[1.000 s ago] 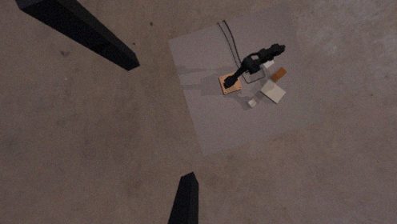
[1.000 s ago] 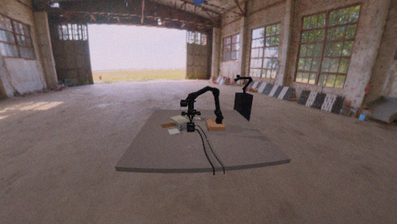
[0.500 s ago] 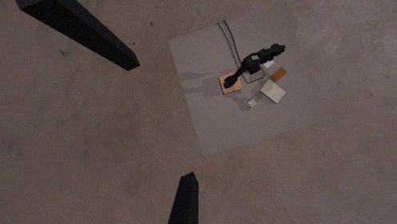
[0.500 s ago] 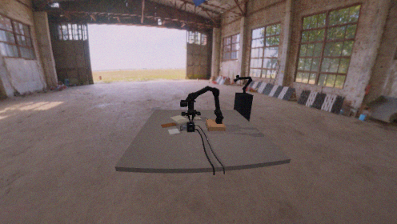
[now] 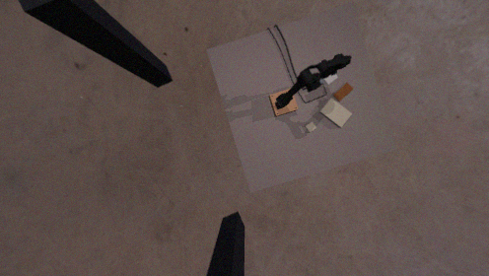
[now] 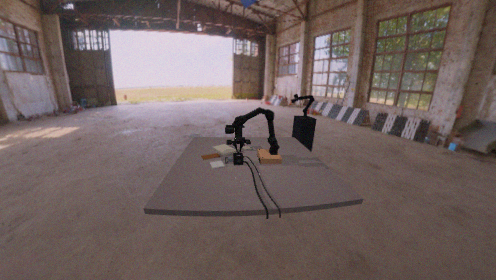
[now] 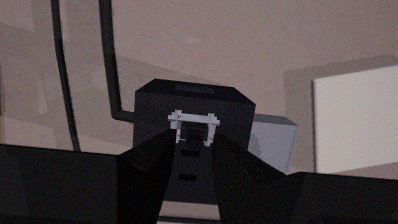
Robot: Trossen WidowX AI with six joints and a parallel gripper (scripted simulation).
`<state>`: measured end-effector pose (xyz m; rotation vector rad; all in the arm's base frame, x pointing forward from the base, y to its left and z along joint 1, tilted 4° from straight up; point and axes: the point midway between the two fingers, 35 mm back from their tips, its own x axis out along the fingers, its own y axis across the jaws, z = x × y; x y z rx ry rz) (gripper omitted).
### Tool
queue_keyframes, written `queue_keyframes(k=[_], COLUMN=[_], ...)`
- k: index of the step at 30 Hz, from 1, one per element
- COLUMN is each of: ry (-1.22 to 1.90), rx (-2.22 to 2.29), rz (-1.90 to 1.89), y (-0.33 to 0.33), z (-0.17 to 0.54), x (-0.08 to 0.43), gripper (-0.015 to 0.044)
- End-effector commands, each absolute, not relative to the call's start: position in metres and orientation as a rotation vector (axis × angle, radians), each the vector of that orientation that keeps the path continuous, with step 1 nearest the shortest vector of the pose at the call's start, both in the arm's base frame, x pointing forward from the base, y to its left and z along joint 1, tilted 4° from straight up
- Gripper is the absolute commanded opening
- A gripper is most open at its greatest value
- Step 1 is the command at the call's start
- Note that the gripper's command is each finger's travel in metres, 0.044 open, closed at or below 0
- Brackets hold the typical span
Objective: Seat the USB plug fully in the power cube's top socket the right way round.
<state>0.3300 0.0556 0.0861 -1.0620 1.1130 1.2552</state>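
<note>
My gripper [image 5: 280, 104] [image 6: 274, 151] [image 7: 194, 139] points down at the top of a black block. In the wrist view the dark fingertips stand a little apart with nothing plainly held between them, so it is slightly open. Beyond them shows a black block [image 7: 150, 120] with dark slots in its face. A pale bracket-shaped outline [image 7: 195, 118] shows just above and between the tips. The USB plug and its socket cannot be made out clearly, so how far in or which way round the plug sits cannot be told.
Two black cables [image 5: 286, 49] [image 6: 258, 190] [image 7: 109, 60] run past the arm's base. A beige box [image 5: 336, 113] [image 7: 360, 120], an orange-brown block [image 5: 343, 92] [image 6: 210, 156], a white block [image 5: 330, 79] [image 6: 217, 164] and a small beige cube [image 5: 311, 127] stand on the grey table [image 5: 256, 163] [image 6: 200, 195].
</note>
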Motion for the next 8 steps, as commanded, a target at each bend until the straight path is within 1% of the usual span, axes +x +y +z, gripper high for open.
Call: queue_keyframes(k=[1,8], ry=[1.113,1.113], rx=[-1.062,-1.062], rz=[1.255,1.255], y=[0.0553,0.0549], z=[0.0895,0.0965], x=[0.3299,0.3299], gripper=[0.0095,0.0095])
